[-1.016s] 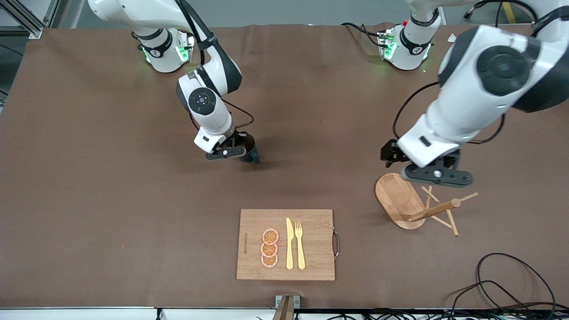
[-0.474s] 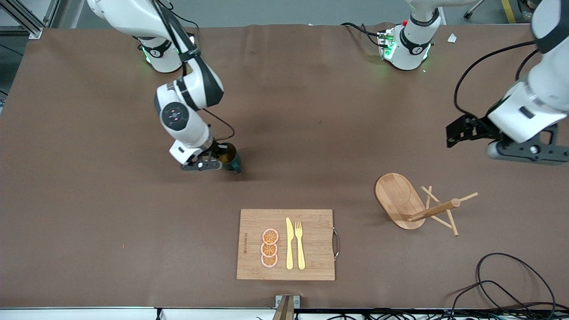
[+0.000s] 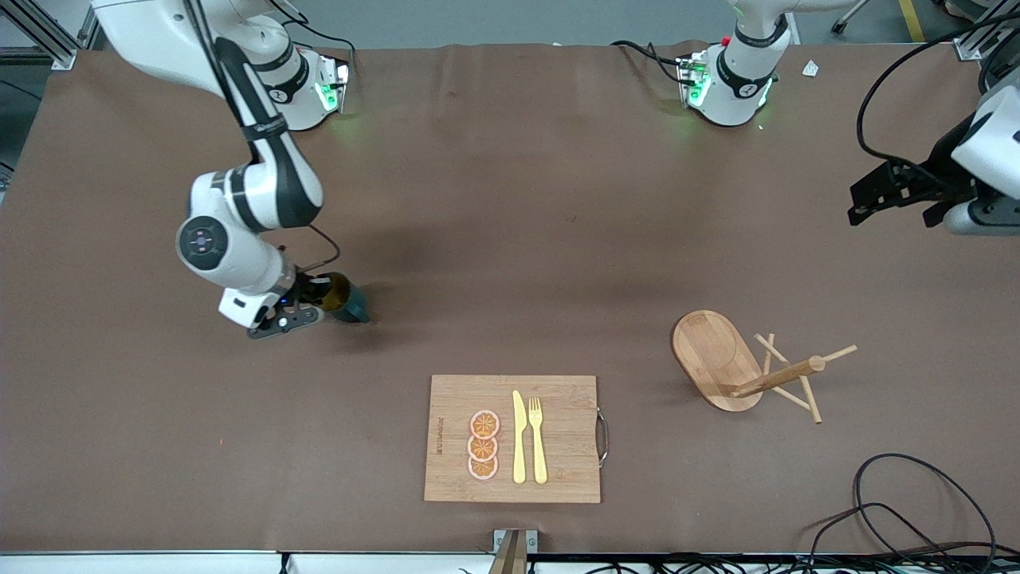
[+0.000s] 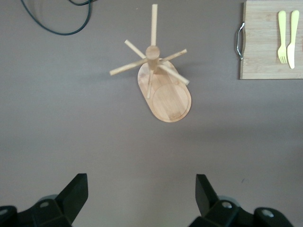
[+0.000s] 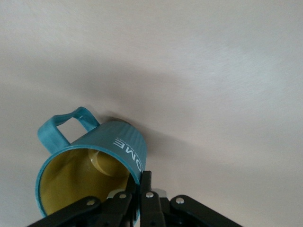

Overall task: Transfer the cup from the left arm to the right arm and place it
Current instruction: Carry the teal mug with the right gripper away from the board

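The cup (image 3: 349,302) is a teal mug with a yellow inside, held upright in the air over the bare mat toward the right arm's end of the table. My right gripper (image 3: 312,301) is shut on its rim. In the right wrist view the cup (image 5: 97,158) shows its handle and white lettering, and the right gripper (image 5: 142,182) pinches the wall, one finger inside and one outside. My left gripper (image 3: 891,194) hangs open and holds nothing at the left arm's end of the table. In its wrist view the left gripper (image 4: 141,189) has only mat between its fingers.
A wooden mug rack (image 3: 721,359) with pegs stands toward the left arm's end, also seen as the rack (image 4: 163,92). A cutting board (image 3: 562,395) with orange slices, a yellow knife and a fork lies near the front edge. Black cables (image 3: 916,510) coil at the front corner.
The right arm has carried the cup toward its own end of the table and lower in the front view. The left arm has pulled away from over the rack toward its own end.
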Motion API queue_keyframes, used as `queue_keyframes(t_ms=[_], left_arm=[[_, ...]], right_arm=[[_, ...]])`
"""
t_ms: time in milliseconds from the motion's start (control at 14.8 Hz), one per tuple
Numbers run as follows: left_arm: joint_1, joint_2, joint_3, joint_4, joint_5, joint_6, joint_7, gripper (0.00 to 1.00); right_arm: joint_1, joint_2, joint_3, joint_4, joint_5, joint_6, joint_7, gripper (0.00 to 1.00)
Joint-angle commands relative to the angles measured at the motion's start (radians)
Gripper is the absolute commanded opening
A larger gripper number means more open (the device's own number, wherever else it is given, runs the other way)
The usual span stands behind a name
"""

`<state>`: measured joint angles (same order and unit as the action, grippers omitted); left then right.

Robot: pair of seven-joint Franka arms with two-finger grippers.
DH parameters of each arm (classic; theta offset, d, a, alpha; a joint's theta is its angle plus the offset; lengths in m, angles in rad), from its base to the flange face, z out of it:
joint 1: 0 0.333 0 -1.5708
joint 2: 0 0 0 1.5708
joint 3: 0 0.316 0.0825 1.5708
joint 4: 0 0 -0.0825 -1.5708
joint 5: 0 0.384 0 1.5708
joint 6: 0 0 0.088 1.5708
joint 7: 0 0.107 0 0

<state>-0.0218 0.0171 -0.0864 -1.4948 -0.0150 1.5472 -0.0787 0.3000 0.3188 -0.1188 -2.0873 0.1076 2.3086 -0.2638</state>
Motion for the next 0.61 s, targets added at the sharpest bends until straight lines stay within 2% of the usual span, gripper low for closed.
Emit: queue_keyframes(t_ms=[0, 135, 406, 542], left_arm=[[-0.009, -0.109, 0.019, -0.119, -0.003, 0.01, -0.009, 1.0], [-0.004, -0.135, 0.02, -0.15, -0.005, 0.007, -0.012, 1.0], [-0.02, -0.138, 0.02, -0.136, -0.013, 0.014, -0.009, 1.0], [-0.023, -0.132, 0.033, -0.127, -0.031, 0.03, 0.023, 1.0]], right_arm=[[-0.091, -0.026, 0.011, -0.008, -0.019, -0.012, -0.254, 0.0], [-0.146, -0.024, 0.011, 0.006, -0.051, -0.009, -0.494, 0.0], [-0.225, -0.021, 0.011, 0.039, -0.124, -0.008, -0.899, 0.0], [-0.258, -0.018, 0.011, 0.041, -0.132, 0.003, -1.096, 0.0]])
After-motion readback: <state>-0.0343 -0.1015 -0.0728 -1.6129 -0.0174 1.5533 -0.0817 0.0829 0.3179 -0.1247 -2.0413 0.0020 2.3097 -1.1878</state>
